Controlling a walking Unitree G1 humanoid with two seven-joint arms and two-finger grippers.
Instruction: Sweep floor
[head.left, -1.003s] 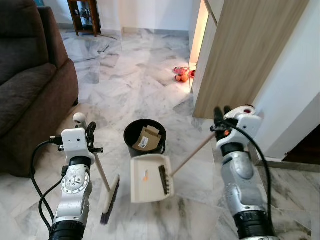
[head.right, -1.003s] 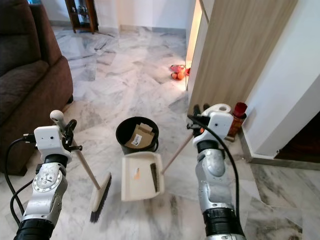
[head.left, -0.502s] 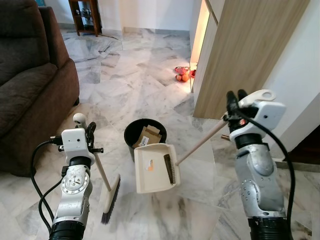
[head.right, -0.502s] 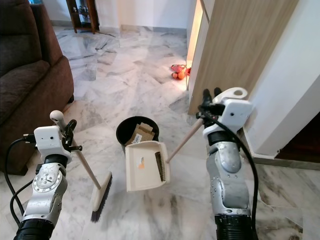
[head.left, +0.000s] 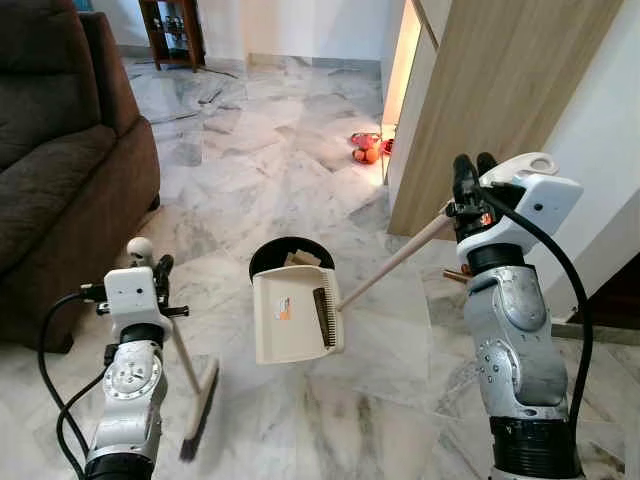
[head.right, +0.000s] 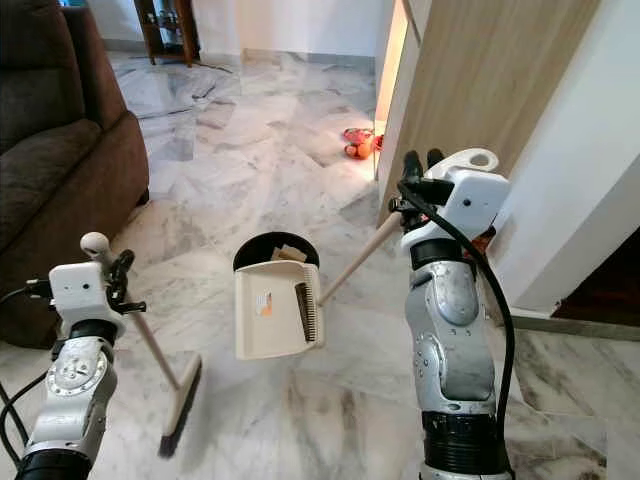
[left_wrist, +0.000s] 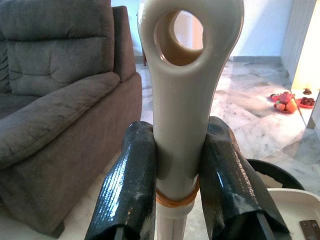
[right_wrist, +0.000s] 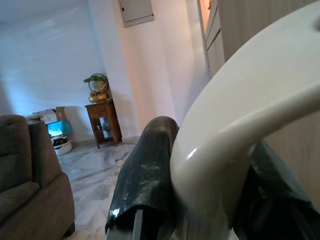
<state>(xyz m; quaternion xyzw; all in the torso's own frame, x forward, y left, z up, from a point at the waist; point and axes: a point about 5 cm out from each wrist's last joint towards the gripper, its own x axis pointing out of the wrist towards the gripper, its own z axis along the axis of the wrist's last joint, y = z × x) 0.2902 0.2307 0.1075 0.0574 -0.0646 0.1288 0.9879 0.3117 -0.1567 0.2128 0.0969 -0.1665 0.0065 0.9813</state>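
Observation:
A cream dustpan (head.left: 293, 316) hangs in the air, partly covering a black bin (head.left: 283, 251) that holds cardboard scraps. Its long handle (head.left: 395, 260) rises to my right gripper (head.left: 468, 184), which is shut on the handle's looped end (right_wrist: 250, 95). My left gripper (head.left: 152, 268) is shut on the top of a cream broom handle (left_wrist: 182, 100). The broom's stick slants down to its brush head (head.left: 199, 410), low over the marble floor on my left. In the left wrist view both black fingers (left_wrist: 131, 185) press on the handle just under its hanging hole.
A dark brown sofa (head.left: 60, 170) fills the left side. A wooden cabinet panel (head.left: 490, 100) and white wall stand at the right. Small red and orange things (head.left: 364, 148) lie on the floor by the lit doorway. A wooden side table (head.left: 172, 30) stands at the back.
My right gripper lifted the dustpan off the floor and carried it up over the bin. The left arm and broom now sit lower and further left in the view.

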